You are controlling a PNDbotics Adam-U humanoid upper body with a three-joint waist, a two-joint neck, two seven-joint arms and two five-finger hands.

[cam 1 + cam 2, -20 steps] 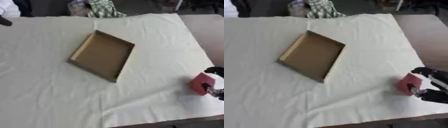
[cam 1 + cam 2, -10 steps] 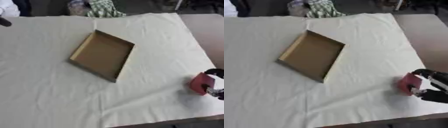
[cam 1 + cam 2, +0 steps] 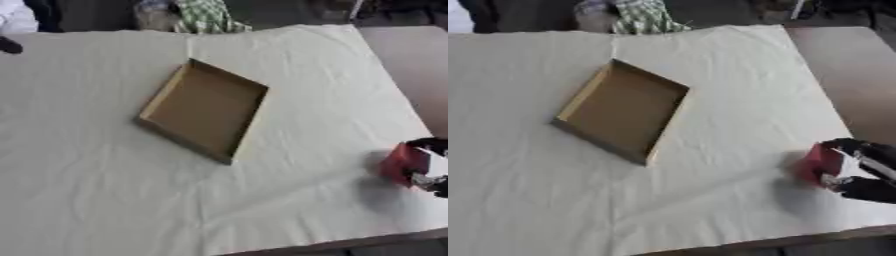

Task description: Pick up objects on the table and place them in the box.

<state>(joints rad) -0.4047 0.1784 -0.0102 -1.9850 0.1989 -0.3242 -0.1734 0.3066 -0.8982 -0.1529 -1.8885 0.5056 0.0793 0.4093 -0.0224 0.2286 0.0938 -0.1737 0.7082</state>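
Across the table lay a cream cloth (image 3: 710, 125), and on it, left of centre, you had the shallow cardboard box (image 3: 623, 110) lying open and empty, turned askew so its mouth faced up to receive things. Well apart from it, near the cloth's right edge, sat the red block (image 3: 820, 164), the one object visible to pick. Your right hand (image 3: 868, 172) had its fingers and thumb curled round that block, apparently to lift it. Your left hand just showed at the view's top-left edge.
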